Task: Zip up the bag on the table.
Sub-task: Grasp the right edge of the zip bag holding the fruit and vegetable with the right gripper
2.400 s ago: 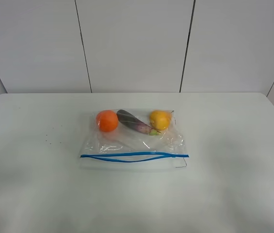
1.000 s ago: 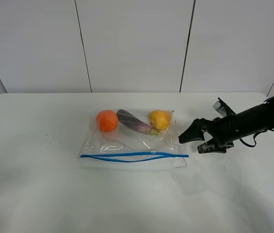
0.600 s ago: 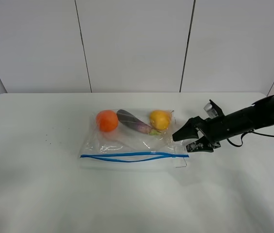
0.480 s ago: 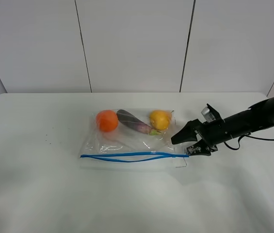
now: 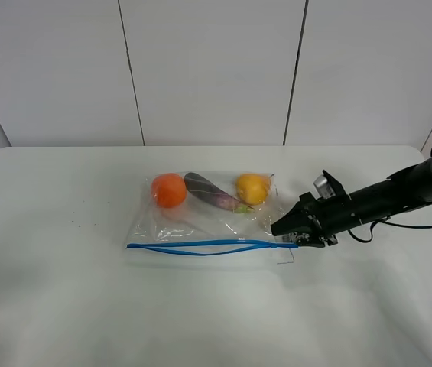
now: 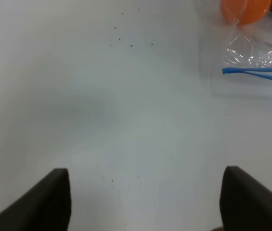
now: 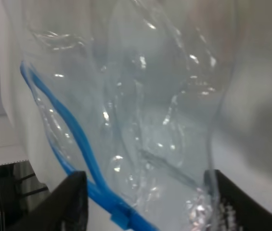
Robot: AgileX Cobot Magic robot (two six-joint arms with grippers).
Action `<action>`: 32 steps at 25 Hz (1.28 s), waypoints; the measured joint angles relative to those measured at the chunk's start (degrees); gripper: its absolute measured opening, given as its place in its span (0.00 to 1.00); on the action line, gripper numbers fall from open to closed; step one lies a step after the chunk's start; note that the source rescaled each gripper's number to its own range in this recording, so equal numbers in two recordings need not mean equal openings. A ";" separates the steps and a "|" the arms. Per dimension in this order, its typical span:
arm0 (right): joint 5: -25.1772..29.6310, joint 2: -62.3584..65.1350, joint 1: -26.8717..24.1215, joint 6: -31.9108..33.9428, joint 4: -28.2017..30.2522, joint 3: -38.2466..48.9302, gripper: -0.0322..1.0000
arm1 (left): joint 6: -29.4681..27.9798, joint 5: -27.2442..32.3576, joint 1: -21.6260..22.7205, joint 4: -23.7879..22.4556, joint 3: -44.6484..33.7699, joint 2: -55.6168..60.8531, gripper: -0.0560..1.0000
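The clear bag (image 5: 200,225) lies flat on the white table (image 5: 63,306), holding an orange (image 5: 169,189), an eggplant (image 5: 214,193) and a lemon (image 5: 252,188). Its blue zipper strip (image 5: 200,245) runs along the near edge, slightly parted in the middle. My right gripper (image 5: 287,235) is closing at the strip's right end. In the right wrist view the right gripper (image 7: 145,192) straddles the bag (image 7: 140,96), with the strip (image 7: 68,130) and its slider (image 7: 121,222) between the fingers. My left gripper (image 6: 145,183) is open over bare table, out of the exterior high view.
The left wrist view shows the orange (image 6: 246,9) and the strip's left end (image 6: 256,72) off to one side, with dark specks (image 6: 126,43) on the table (image 6: 78,96). A white panelled wall (image 5: 216,69) stands behind the table.
The right arm came in from the right and moved left and down to the zipper's right end. The bag has not moved.
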State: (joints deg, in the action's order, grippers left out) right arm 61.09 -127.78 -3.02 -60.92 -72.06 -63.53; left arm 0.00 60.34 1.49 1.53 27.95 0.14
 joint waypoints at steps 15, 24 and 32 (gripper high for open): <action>-1.08 -0.54 0.00 -0.50 -0.55 0.00 0.44 | 0.00 0.00 0.00 0.00 0.00 0.00 0.96; -2.50 -0.54 0.00 -0.82 -0.93 0.00 0.43 | 0.00 0.00 0.00 0.00 0.00 0.00 0.96; -2.43 -0.54 0.00 -1.13 -1.72 0.00 0.03 | 0.00 0.00 0.00 0.00 0.00 0.00 0.96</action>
State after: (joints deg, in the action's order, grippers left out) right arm 58.66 -128.31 -3.02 -62.05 -73.77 -63.53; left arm 0.00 60.34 1.49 1.53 27.95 0.14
